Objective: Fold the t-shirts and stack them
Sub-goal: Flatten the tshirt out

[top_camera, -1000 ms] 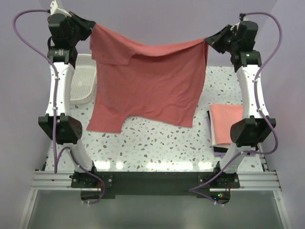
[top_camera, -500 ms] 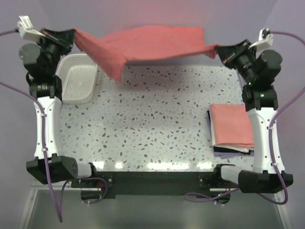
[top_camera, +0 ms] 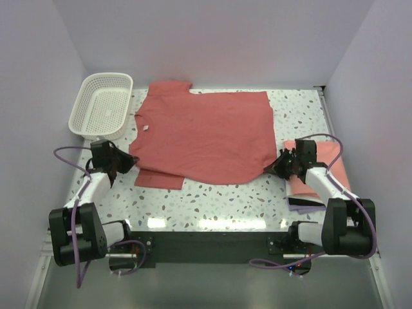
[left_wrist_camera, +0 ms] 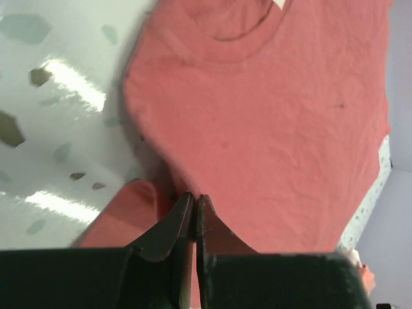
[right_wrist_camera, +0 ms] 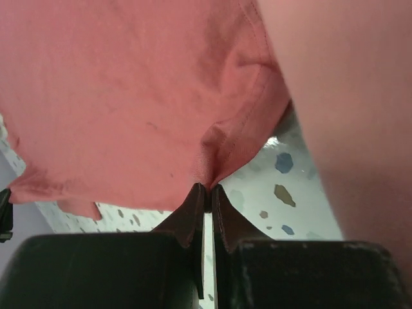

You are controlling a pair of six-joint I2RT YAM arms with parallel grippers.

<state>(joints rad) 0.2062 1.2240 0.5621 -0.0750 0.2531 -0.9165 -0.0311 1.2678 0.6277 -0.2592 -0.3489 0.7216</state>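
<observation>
With the dusty red cloth t-shirt spread flat across the middle of the speckled white table and the left gripper and right gripper each pinching a near corner, I'd tug evenly to smooth it before letting go.

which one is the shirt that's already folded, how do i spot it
Start at the speckled table and go to its right edge. The folded shirt lies there as a small, lighter salmon rectangle on something dark, unlike the big dusty red shirt spread flat across the middle.
</observation>
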